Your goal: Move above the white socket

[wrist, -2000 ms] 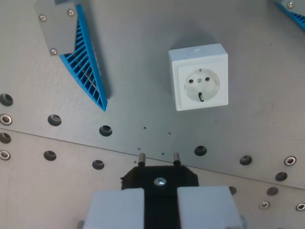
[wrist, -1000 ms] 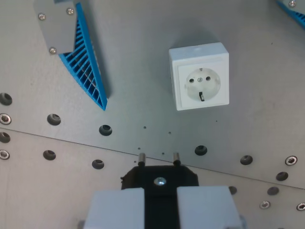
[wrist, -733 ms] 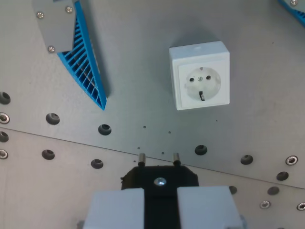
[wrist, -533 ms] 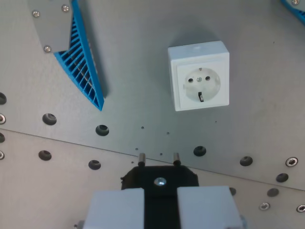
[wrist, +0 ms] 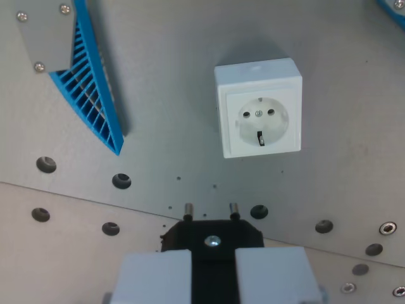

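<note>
The white socket (wrist: 259, 107) lies face up on the grey metal plate (wrist: 171, 95), right of centre in the wrist view, its round recess showing two holes and a dark earth clip. My gripper (wrist: 212, 250) fills the bottom middle, its two pale fingers (wrist: 158, 275) shut on a black plug (wrist: 212, 233). The plug's two metal pins (wrist: 188, 210) point up the picture. The socket sits up and a little to the wrist view's right of the pins, apart from them.
A blue ribbed wedge with a grey screwed plate (wrist: 73, 69) stands at the upper left. Another blue part (wrist: 393, 7) peeks in at the top right corner. Rows of screw holes (wrist: 120, 181) and a seam cross the lower plate.
The whole scene has slid down and to the wrist view's left, so the camera has moved. The socket now appears nearer the plug pins. The grip on the plug is unchanged.
</note>
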Action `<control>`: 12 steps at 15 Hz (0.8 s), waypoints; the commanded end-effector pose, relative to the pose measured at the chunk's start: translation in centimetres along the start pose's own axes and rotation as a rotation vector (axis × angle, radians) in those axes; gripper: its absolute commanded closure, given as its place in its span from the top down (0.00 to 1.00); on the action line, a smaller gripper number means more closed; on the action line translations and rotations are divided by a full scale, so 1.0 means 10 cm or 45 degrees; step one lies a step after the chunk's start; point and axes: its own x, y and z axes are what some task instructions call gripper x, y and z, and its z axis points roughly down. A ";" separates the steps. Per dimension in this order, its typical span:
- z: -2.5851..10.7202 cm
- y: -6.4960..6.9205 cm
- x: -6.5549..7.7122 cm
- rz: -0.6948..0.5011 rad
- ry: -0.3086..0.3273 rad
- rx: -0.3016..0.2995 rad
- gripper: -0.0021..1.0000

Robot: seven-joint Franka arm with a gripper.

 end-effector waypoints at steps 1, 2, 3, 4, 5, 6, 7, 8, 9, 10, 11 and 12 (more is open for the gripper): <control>0.14 0.06 -0.08 -0.064 0.121 -0.032 0.00; 0.18 0.07 -0.08 -0.069 0.119 -0.030 0.00; 0.21 0.09 -0.09 -0.071 0.118 -0.028 0.00; 0.24 0.10 -0.09 -0.074 0.115 -0.029 0.00; 0.28 0.11 -0.09 -0.081 0.109 -0.028 0.00; 0.32 0.12 -0.10 -0.087 0.106 -0.028 0.00; 0.35 0.13 -0.10 -0.087 0.101 -0.028 0.00; 0.39 0.14 -0.10 -0.088 0.100 -0.030 0.00; 0.44 0.15 -0.10 -0.092 0.099 -0.031 0.00; 0.48 0.17 -0.11 -0.097 0.100 -0.031 0.00; 0.53 0.18 -0.11 -0.100 0.098 -0.032 0.00; 0.57 0.20 -0.12 -0.102 0.101 -0.035 0.00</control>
